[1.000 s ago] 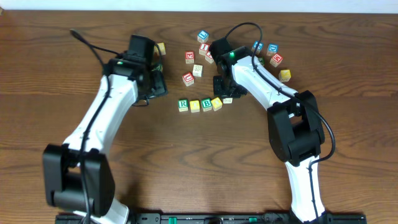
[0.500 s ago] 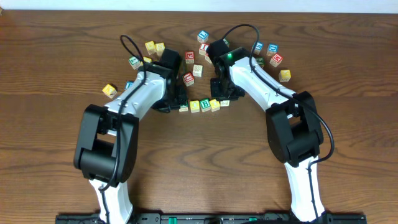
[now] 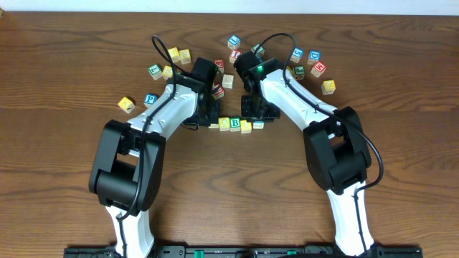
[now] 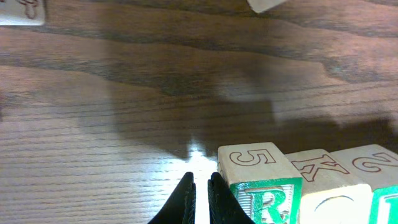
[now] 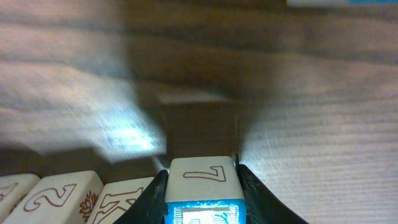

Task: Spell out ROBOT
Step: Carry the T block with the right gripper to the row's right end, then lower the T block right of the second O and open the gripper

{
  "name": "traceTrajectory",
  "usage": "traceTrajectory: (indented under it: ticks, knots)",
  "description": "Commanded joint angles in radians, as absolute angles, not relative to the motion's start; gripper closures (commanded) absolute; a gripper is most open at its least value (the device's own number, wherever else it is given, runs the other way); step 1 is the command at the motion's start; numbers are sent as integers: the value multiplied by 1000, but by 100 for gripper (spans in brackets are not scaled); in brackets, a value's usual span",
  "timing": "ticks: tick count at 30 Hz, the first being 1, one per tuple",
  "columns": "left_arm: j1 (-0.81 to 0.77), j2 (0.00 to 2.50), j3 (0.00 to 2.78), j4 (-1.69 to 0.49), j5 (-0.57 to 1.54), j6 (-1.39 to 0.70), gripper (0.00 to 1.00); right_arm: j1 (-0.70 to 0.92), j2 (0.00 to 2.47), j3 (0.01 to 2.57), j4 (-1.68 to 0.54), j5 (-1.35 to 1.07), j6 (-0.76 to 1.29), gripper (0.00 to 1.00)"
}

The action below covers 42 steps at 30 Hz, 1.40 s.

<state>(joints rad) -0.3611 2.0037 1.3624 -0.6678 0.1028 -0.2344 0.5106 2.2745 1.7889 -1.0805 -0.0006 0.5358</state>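
Note:
A row of letter blocks [image 3: 235, 124] lies at the table's middle. In the left wrist view its left end is a green R block [image 4: 264, 196] with a 5 on top, then a block marked K [image 4: 317, 177]. My left gripper [image 4: 200, 186] is shut and empty, its fingertips on the wood just left of the R block. In the right wrist view my right gripper [image 5: 202, 177] is letting go of a blue-faced block [image 5: 202, 186] with a 7 on top, set down at the row's right end beside other blocks [image 5: 121, 196]. In the overhead view both grippers [image 3: 208, 115] [image 3: 258, 113] flank the row.
Loose letter blocks lie scattered behind the arms: a blue one [image 3: 234, 41], a red one [image 3: 318, 69], a yellow one [image 3: 328, 87], and at the left a yellow one [image 3: 127, 104], a blue one [image 3: 150, 99] and a green one [image 3: 154, 70].
My left arm swung in from the left to the row's left end and its gripper shut. My right gripper slid its block a little left, up against the row.

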Motion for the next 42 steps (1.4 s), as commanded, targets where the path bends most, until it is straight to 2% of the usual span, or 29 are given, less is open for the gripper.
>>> traceTrajectory:
  ticks: [1, 4, 8, 11, 14, 15, 16, 18, 20, 21, 23, 25, 26, 27, 34, 36, 39, 42]
  knots:
    - [-383, 2021, 1350, -664, 146, -217, 90, 504, 2234, 1777, -1089, -32, 473, 62]
    - [-383, 2021, 1350, -664, 146, -217, 90, 498, 2177, 1777, -1094, -33, 429, 44]
    - [-383, 2020, 1350, -664, 146, -210, 90, 470, 2136, 1777, -1107, -37, 424, 50]
    - [-365, 2013, 1366, -680, 123, -210, 91, 452, 2131, 1777, -1113, -109, 344, 52]
    - [-283, 1949, 1438, -731, 110, -210, 92, 461, 2131, 1777, -1103, -168, 199, 53]
    - [-245, 1907, 1449, -735, 110, -210, 92, 475, 2131, 1777, -1100, -168, 83, 59]
    - [-203, 1857, 1450, -735, 110, -210, 92, 491, 2131, 1777, -1104, -168, -36, 58]
    - [-114, 1773, 1450, -738, 110, -210, 92, 526, 2131, 1773, -1134, -168, -310, 47]
    - [-39, 1737, 1450, -750, 110, -210, 91, 552, 2131, 1771, -1161, -168, -462, 42]
    - [-19, 1737, 1450, -758, 110, -210, 91, 557, 2132, 1771, -1161, -169, -477, 41]
    - [-7, 1738, 1449, -770, 112, -210, 91, 563, 2134, 1763, -1153, -203, -541, 27]
    - [-7, 1738, 1449, -783, 112, -210, 91, 564, 2134, 1700, -1108, -201, -654, 22]
    - [-7, 1738, 1449, -787, 112, -210, 91, 564, 2134, 1653, -1071, -200, -711, 25]
    - [-7, 1738, 1449, -788, 112, -210, 91, 564, 2134, 1608, -1031, -172, -760, 39]
    - [-7, 1738, 1449, -788, 112, -210, 91, 562, 2134, 1588, -962, -133, -755, 57]
    - [-7, 1738, 1449, -788, 112, -210, 91, 562, 2134, 1588, -935, -112, -678, 55]
    - [-7, 1738, 1448, -787, 112, -210, 91, 551, 2134, 1588, -910, 1, -361, 53]
    - [-7, 1738, 1448, -785, 112, -210, 91, 546, 2134, 1588, -921, 1, -140, 57]
